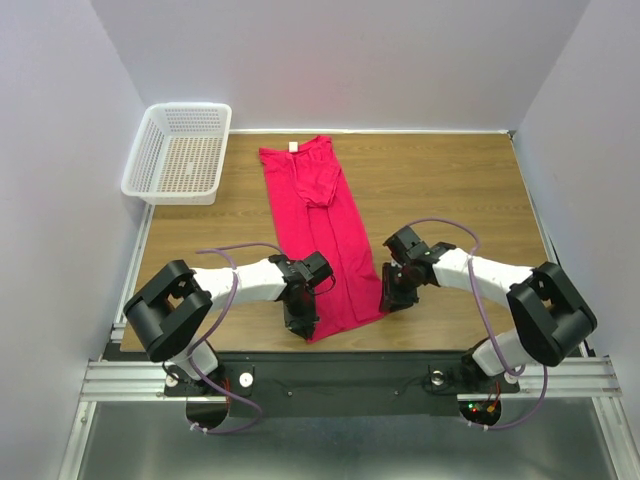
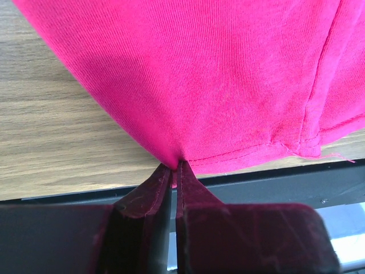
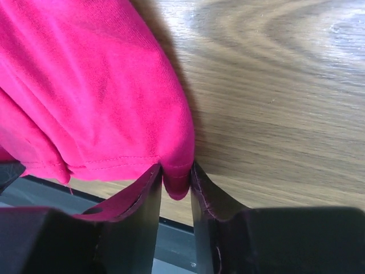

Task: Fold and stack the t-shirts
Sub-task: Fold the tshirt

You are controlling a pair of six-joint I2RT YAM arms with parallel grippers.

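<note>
T-shirt (image 1: 318, 225) first: we see one crimson-pink shirt lying on the wooden table (image 1: 450, 190), folded lengthwise into a long narrow strip. It runs from the far middle of the table toward the near edge, slanting a little to the right as it comes nearer. At its far end we find the collar, with a small white neck label (image 1: 293, 147). Any writing on it is too small for us to read, and we can make out no other print or brand on the cloth. A sleeve (image 1: 320, 180) lies folded in over the far part of the strip.

Both near corners of the shirt are held. The left gripper (image 2: 175, 166) has its two dark fingers (image 2: 142, 200) pressed almost together, pinching the near-left corner right at the hem (image 2: 245, 153). The cloth fans out from that pinch across the wrist view. Along the hem we see a line of stitching and, at the right, a loose thread (image 2: 336, 155). The right gripper (image 3: 177, 174) pinches the near-right corner, its fingers a little further apart, with a thick fold of fabric between them. From above, both grippers sit low at the near end of the strip, one on each side, close to the table's front edge.

A white plastic mesh basket (image 1: 180, 152) stands at the far left corner of the table, apart from the shirt.
</note>
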